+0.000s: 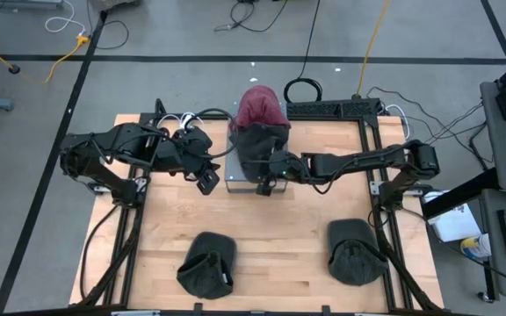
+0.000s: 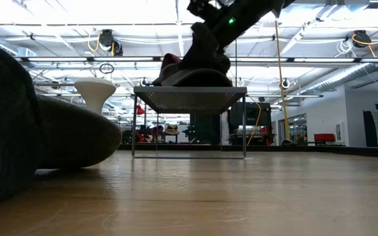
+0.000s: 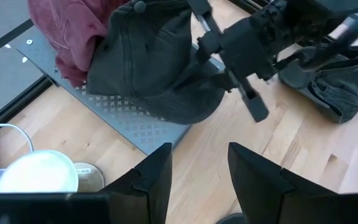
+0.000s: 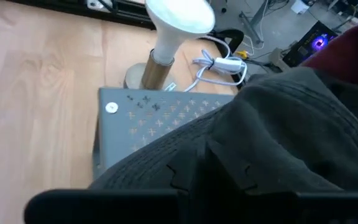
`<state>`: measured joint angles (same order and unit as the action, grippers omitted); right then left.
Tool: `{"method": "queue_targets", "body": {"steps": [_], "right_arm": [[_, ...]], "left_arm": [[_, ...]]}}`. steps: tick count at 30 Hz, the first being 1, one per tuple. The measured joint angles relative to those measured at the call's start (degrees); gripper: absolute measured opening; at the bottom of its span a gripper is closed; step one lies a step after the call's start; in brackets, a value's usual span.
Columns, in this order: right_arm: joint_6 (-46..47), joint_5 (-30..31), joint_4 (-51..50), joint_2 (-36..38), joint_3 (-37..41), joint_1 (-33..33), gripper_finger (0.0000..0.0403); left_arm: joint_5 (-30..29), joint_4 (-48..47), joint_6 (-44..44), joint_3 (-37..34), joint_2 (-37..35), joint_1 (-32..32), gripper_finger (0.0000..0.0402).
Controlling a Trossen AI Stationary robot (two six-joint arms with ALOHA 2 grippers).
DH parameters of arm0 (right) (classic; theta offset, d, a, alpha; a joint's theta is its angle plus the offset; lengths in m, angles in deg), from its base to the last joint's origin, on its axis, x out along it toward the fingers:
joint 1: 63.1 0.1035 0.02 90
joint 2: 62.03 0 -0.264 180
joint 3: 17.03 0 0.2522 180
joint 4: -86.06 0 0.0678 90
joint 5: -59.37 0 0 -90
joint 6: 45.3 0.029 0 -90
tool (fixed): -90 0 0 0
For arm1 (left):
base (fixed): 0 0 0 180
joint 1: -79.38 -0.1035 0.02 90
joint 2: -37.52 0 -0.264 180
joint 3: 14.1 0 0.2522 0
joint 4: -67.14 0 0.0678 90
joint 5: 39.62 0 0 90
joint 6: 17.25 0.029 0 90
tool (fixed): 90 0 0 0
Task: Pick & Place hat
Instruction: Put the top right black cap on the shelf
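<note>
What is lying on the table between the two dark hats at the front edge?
Nothing. In the high view, only bare wood of the table shows between the left dark hat and the right dark hat.

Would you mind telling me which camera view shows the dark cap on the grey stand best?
The left wrist view: the dark cap shows whole there, crown and brim. The high view shows it small beside the maroon cap; the low view only its edge; the right wrist view is filled by its fabric.

The right gripper (image 1: 269, 182) is at the dark hat (image 1: 257, 149), and its fingers can be made out. The red hat (image 1: 260, 107) is partly covered by it. In the low view, a near hat (image 2: 18, 124) is cut off at the edge.
</note>
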<state>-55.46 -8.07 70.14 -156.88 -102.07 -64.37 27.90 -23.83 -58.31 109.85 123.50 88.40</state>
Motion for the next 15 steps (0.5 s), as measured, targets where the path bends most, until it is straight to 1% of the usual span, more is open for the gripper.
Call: {"method": "queue_targets", "body": {"steps": [6,9,15], "right_arm": [[-2.2,0.0,3.1,-2.0,-0.1,-0.7,0.0002],[-3.4,-0.1,4.1,-2.4,0.0,-0.5,0.0005],[-6.1,-0.2,7.0,-1.0,0.0,0.2,0.0008]], "left_arm": [[0.0,1.0,0.0,0.0,0.0,0.0,0.0148],[0.1,0.9,0.0,0.0,0.0,0.0,0.0141],[0.4,0.9,0.1,0.0,0.0,0.0,0.0132]]}}
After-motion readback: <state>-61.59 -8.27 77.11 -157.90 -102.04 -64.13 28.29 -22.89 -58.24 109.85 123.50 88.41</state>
